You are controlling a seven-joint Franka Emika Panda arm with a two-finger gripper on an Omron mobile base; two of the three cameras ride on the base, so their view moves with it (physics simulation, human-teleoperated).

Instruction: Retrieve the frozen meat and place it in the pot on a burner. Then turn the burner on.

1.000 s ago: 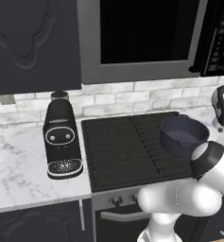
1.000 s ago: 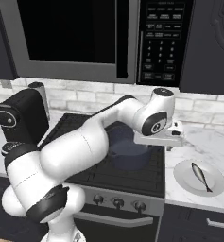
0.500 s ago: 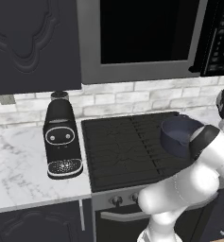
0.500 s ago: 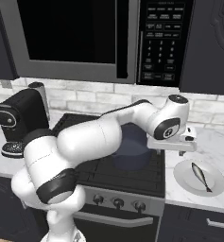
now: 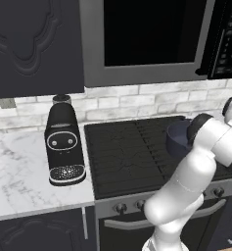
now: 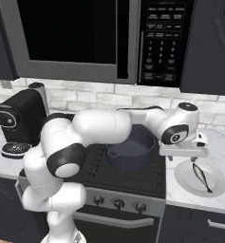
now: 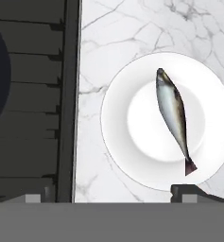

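The frozen meat is a small silver fish (image 7: 175,116) lying on a white plate (image 7: 116,118) on the marble counter right of the cooktop; in the right base view the fish (image 6: 200,176) rests on the same plate (image 6: 182,178). My gripper (image 6: 184,158) hangs open just above the plate's left side, nothing between its fingers. In the hand view the gripper (image 7: 111,194) looks straight down, its right fingertip by the fish's tail. The dark blue-grey pot (image 6: 130,152) stands on the right rear burner (image 6: 99,168), also seen as the pot (image 5: 178,139) partly behind my arm.
A black coffee machine (image 5: 63,142) stands on the counter left of the cooktop (image 5: 122,157). Silver knobs (image 6: 117,204) line the stove front. A microwave (image 6: 85,38) hangs overhead. The cooktop edge (image 7: 68,104) runs left of the plate.
The arm has swung right, from over the pot to above the plate with the fish. The gripper has stayed open.
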